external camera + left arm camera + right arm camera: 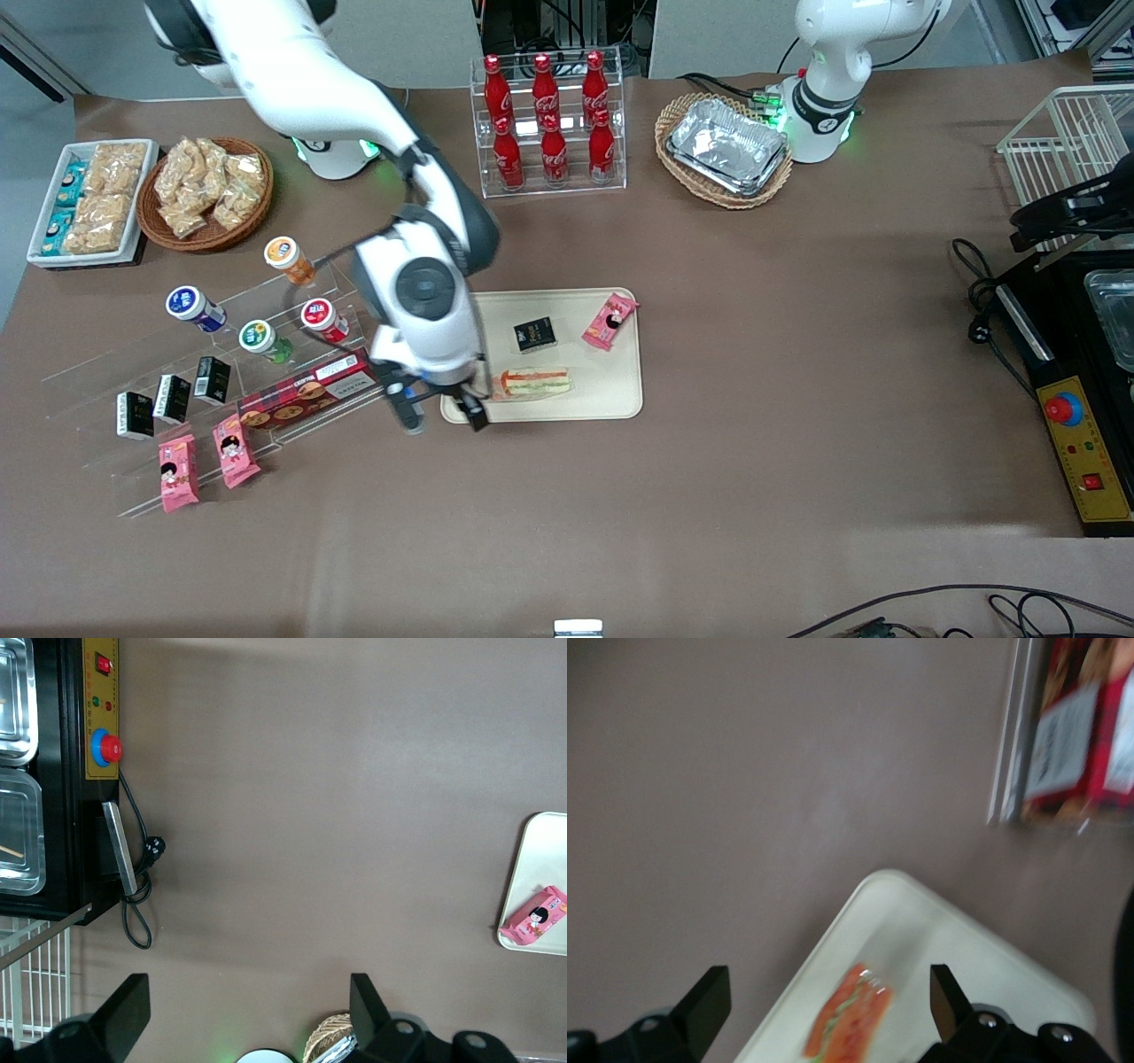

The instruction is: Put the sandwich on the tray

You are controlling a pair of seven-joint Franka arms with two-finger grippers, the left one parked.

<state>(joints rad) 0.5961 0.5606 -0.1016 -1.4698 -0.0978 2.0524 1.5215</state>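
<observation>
The clear-wrapped sandwich, pale bread with red and green filling, lies flat on the cream-beige tray, in the part nearer the front camera. It also shows in the right wrist view, lying on the tray. My right gripper hangs open and empty high above the tray's corner nearest the working arm's end, beside the sandwich and apart from it. In the right wrist view the gripper stands wide open with the sandwich between and below its fingers.
A black packet and a pink snack packet also lie on the tray. A clear tiered stand holds the long red cookie box, pots and packets beside the gripper. A cola bottle rack and a basket of foil trays stand farther back.
</observation>
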